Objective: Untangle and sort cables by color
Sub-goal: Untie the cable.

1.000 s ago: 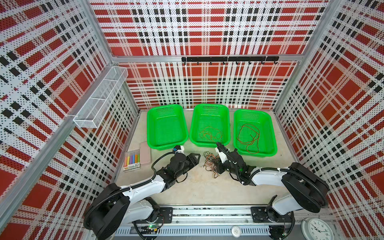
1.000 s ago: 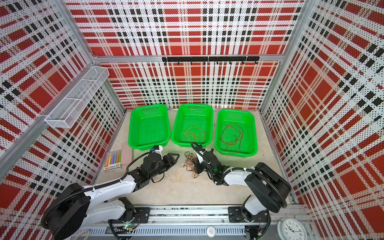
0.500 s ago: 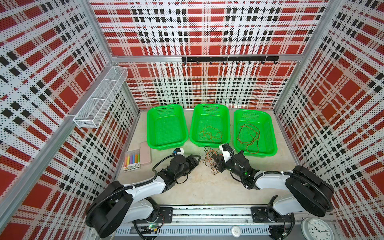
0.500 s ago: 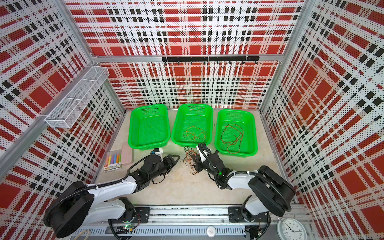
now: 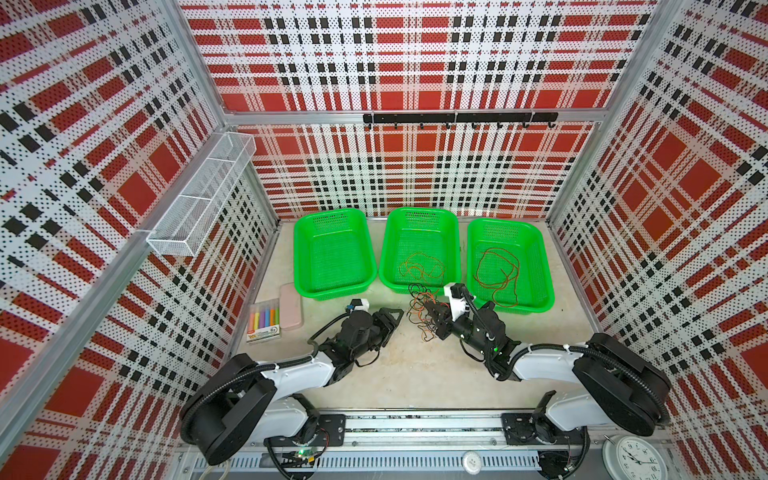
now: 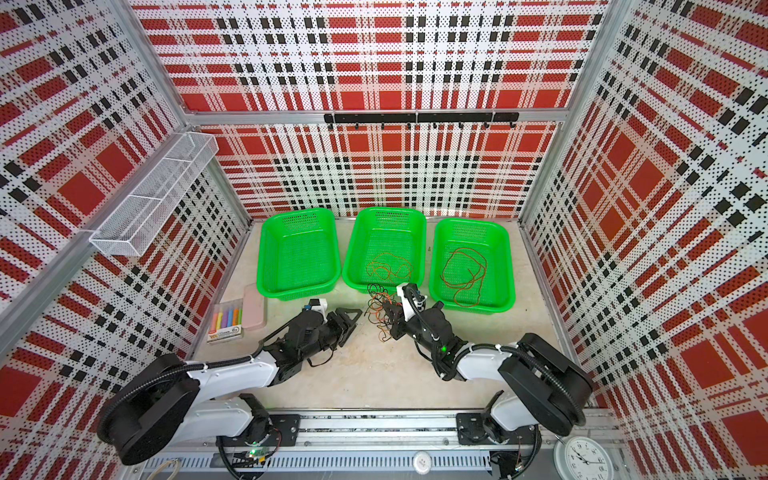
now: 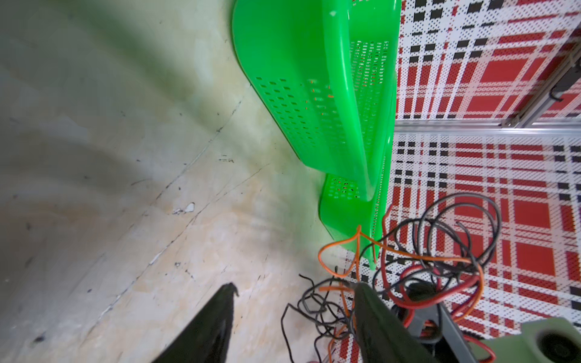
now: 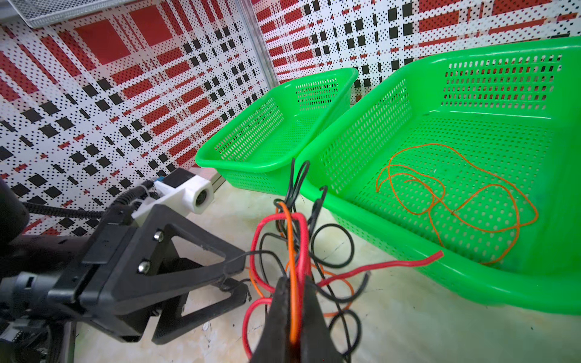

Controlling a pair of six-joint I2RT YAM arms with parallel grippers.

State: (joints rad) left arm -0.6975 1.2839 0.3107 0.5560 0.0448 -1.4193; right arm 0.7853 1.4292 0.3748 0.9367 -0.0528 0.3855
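Note:
A tangle of black, orange and red cables (image 5: 419, 307) (image 6: 380, 307) hangs just in front of the middle green basket (image 5: 388, 253). My right gripper (image 5: 434, 313) (image 8: 294, 283) is shut on an orange and a red strand of it. My left gripper (image 5: 392, 322) (image 7: 295, 287) stands open right beside the tangle; one of its fingers (image 7: 364, 295) touches the strands, and loose black loops lie between the jaws. Orange cables (image 5: 419, 268) (image 8: 452, 191) lie in the middle basket. Reddish-brown cables (image 5: 498, 274) lie in the right basket (image 5: 544, 266). The left basket (image 5: 301, 249) holds nothing.
A box of coloured markers (image 5: 264, 320) and a pink case (image 5: 291, 305) lie by the left wall. A white mesh shelf (image 5: 199, 195) hangs on that wall, and a black hook rail (image 5: 457, 118) on the back wall. A clock (image 5: 633, 459) sits at the front right corner.
My right wrist has shifted and pulled the tangle a little up and toward the middle basket. My left gripper has stayed beside it, its jaws slightly narrower.

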